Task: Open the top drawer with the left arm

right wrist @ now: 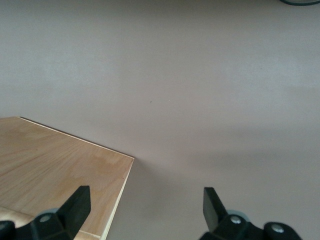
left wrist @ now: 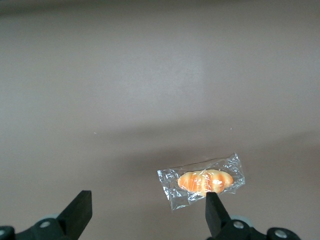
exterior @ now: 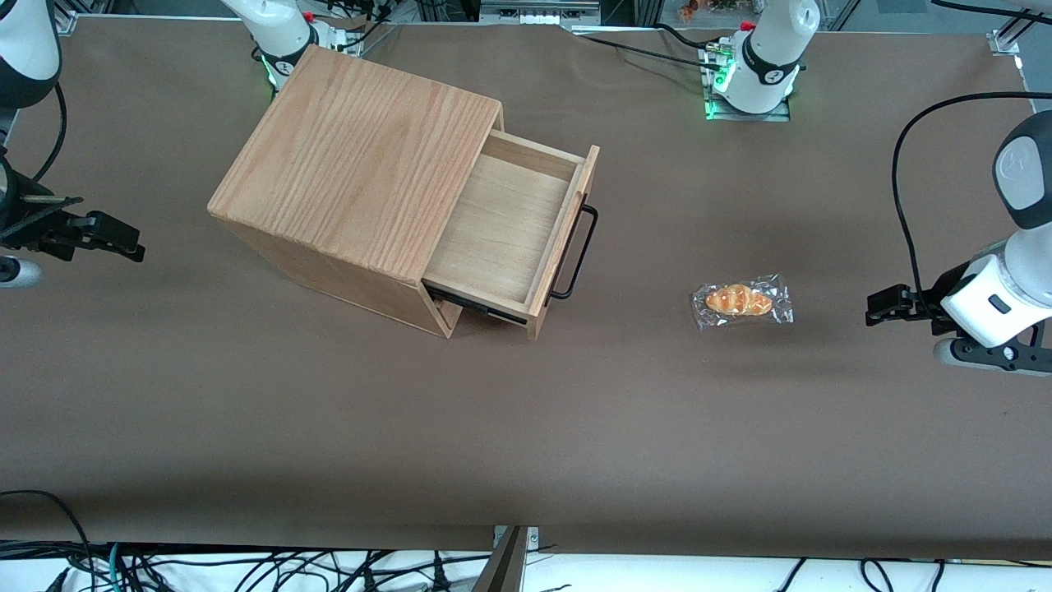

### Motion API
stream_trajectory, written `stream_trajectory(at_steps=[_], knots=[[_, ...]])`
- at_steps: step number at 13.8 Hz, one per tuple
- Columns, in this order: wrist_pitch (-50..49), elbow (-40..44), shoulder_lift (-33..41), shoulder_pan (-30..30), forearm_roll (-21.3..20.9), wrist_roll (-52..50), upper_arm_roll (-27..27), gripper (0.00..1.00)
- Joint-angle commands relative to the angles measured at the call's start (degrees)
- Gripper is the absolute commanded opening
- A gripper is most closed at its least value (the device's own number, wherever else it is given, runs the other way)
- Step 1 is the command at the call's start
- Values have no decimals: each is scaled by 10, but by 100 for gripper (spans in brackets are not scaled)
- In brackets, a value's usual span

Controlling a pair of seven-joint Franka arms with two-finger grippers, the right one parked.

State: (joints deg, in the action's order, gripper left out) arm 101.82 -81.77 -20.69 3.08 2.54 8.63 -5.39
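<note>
The fingers stand wide and empty, the gripper hovering at the working arm's end of the surface, near a wrapped bun. The drawer already sits pulled out; I judge the task finished, needing no further pull.

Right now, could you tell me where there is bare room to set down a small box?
Bare brown table spans the strip nearest the front camera, and between the top drawer and wrapped bread. It is tighter between the bread and the open, empty left hand.
</note>
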Motion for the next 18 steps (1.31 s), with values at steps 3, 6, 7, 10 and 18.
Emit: stream_trajectory(at_steps=[3,6,7,10,18], knots=[[-6,-21,19,0,-13,9,-7,100],[-38,-18,25,-1,-16,12,-7,100],[-57,-13,28,-1,-19,13,-7,100],[-83,-6,35,0,-25,13,-7,100],[-115,1,39,-2,-22,17,-6,100]])
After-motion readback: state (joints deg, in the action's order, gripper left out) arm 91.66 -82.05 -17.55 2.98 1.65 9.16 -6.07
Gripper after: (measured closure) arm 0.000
